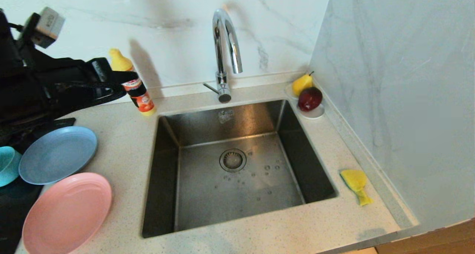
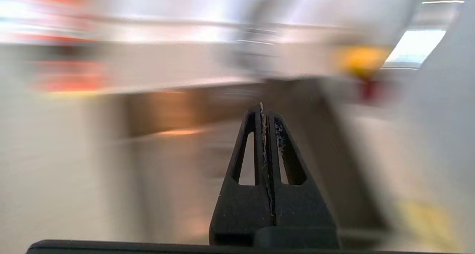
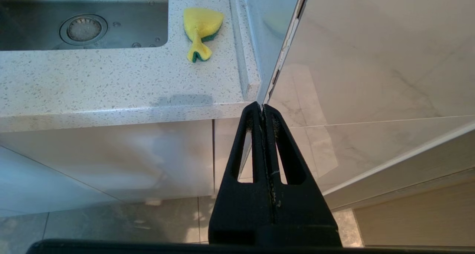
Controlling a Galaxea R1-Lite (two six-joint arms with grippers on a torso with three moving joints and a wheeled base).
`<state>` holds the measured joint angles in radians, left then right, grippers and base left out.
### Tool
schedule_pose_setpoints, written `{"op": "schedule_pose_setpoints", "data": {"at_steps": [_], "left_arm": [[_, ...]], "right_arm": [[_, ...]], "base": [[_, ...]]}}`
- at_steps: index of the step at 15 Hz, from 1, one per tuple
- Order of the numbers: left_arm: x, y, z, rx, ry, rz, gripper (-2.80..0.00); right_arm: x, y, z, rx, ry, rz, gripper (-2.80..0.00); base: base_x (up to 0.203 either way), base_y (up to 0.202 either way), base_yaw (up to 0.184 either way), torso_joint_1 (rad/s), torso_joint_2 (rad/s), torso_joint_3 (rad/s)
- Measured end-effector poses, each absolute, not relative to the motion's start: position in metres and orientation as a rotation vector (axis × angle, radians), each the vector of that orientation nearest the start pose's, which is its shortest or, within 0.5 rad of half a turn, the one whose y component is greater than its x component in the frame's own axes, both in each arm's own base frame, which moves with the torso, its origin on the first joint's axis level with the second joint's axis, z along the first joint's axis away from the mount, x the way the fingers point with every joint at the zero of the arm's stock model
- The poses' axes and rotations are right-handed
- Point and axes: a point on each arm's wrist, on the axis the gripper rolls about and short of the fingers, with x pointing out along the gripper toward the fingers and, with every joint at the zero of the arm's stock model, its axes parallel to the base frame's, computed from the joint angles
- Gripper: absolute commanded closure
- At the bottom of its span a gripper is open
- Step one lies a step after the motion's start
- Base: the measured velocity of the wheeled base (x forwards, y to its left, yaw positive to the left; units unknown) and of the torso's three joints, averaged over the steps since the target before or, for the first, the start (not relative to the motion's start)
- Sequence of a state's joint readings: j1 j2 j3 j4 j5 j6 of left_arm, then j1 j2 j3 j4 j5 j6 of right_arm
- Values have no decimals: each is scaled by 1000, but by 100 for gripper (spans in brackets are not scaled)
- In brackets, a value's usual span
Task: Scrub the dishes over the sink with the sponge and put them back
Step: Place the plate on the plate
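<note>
Fingers of both grippers pressed together, empty: left gripper (image 1: 128, 76) raised over the counter beside a yellow-capped bottle (image 1: 134, 84), right gripper (image 3: 263, 107) parked low by the cabinet front. Matte pink plate (image 1: 66, 213), grey-blue plate (image 1: 57, 154), teal bowl (image 1: 8, 165) lie below the left gripper, left of the steel sink (image 1: 237, 165). Crumpled yellow-green foam sponge (image 1: 356, 184) sits on speckled counter right of the sink, well apart from both
</note>
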<state>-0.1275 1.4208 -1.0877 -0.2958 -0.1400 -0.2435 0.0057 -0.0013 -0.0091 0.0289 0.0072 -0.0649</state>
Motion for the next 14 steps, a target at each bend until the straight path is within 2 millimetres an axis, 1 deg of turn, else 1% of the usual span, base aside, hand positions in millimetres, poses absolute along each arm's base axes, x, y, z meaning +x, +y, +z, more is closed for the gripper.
{"op": "schedule_pose_setpoints", "data": {"at_steps": [1,3,6,8,10,11,13,14], "left_arm": [[227,-30,311,-186,51,-164,0],[186,-20,321,-77,32,-19,0],[129,-7,324,97,50,239,0],[104,-1,325,154,38,375,0],[89,2,318,176,82,414,0],[85,3,314,187,118,414,0],[90,4,315,197,152,428,0],[97,6,319,199,169,452,0]], "right_arm": [[-24,0,75,-65,18,13,0],[-24,0,75,-65,18,14,0],[-24,0,75,-65,18,14,0],[-24,0,75,-65,18,14,0],[-24,0,75,-65,18,13,0],[-24,0,75,-65,18,13,0],[-24,0,75,-65,18,13,0],[-24,0,75,-65,18,14,0]], "base": [[0,0,0,0,0,0],[0,0,0,0,0,0],[0,0,0,0,0,0],[0,0,0,0,0,0],[0,0,0,0,0,0],[0,0,0,0,0,0],[0,0,0,0,0,0],[0,0,0,0,0,0]]}}
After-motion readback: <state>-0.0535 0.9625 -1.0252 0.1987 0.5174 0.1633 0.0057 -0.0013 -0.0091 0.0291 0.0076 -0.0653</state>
